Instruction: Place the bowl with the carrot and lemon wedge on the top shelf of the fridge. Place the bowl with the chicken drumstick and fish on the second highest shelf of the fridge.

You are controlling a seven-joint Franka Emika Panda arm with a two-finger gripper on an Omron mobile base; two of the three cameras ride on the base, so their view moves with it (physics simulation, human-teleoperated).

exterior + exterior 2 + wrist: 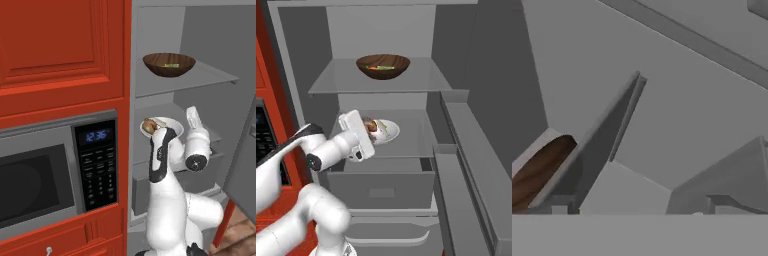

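The wooden bowl [383,66] [169,64] stands on the top shelf [421,80], and the carrot [372,68] and the lemon wedge [387,67] lie in it. On the second highest shelf [411,135] rests a white bowl [387,132] [162,122] that holds the chicken drumstick [371,126] [148,126] and the pale fish [383,129]. My gripper [347,115] [190,111] stands open beside the white bowl, tilted upward, with nothing between its fingers. A slice of the wooden bowl [537,175] appears at the lower left of the hand view, seen from below.
The fridge door [471,165] hangs open on the right. A closed drawer [381,187] sits under the second shelf. Left of the fridge are red cabinets [55,45] and a microwave [45,175].
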